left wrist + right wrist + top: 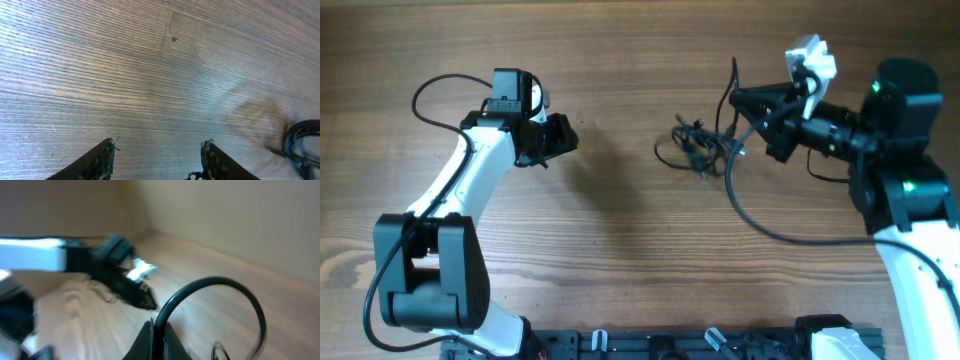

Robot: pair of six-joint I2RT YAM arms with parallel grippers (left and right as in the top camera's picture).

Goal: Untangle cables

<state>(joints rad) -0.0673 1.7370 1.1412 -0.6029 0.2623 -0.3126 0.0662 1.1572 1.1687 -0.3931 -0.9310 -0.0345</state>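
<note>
— Those cables point(700, 145), how would they take to being pulled?

— Light and bendy, I'd say. They're thin black cord with some spring to it. In the overhead view the knot sits just right of the middle of the table point(620, 60). Tug one and the whole bundle likely slides along rather than coming apart.

— So where would you take hold?

— On a loose strand close to the knot, not on the knot itself. Any plug ends are too small to pick out here, and I'd leave them alone since they may snag. One pincer to pin, the other to draw out.

— What are the pincers doing?

— The right pincer point(156, 339) is closed on a strand. Its own camera shows a black loop arching up out of the shut jaws. The left pincer point(159, 150) stands parted with nothing between, only table under it, well apart from the knot.

— Does the overhead show that grip?

— Not plainly. From above, the right pincer's tip merges with the black cords in the upper right, so I can't tell which strand it holds. The wrist view settles that it holds one, but it's blurred and shows no knot. The left wrist view catches only a bit of cable at its right edge. Only the overhead shows the whole tangle and both pincers at once.
</note>
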